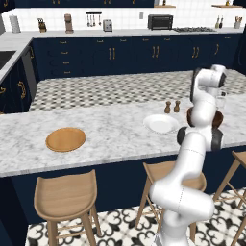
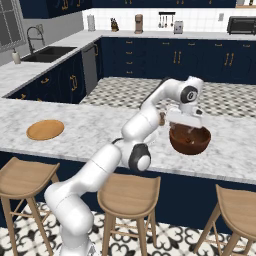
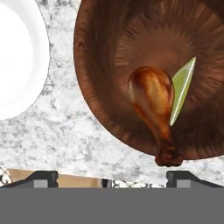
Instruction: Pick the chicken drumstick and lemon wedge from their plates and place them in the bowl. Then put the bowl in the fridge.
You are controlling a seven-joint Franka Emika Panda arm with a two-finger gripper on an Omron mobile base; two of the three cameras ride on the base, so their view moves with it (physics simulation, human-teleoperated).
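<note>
A: The chicken drumstick (image 3: pixel 152 103) lies in the wooden bowl (image 3: pixel 109 65), bone end on the near rim, with the lemon wedge (image 3: pixel 182 89) just beside it.

B: Jaws?

A: Spread wide, empty. The bowl looks stiff and glossy, maybe slippery, so I'd pinch the rim.

B: Around it?

A: Marble tabletop (image 1: pixel 110 134), white plate (image 1: pixel 161 124) beside, tan plate (image 1: pixel 66 139) well apart; navy cabinets (image 2: pixel 150 57) behind.

Plates: two, tan (image 1: pixel 66 139) and white (image 1: pixel 161 123)
Bowl (image 2: pixel 190 140): one
Drumstick (image 3: pixel 153 103): one
Lemon wedge (image 3: pixel 181 89): one
Shakers (image 1: pixel 172 106): two
Stools (image 2: pixel 129 196): three
</note>
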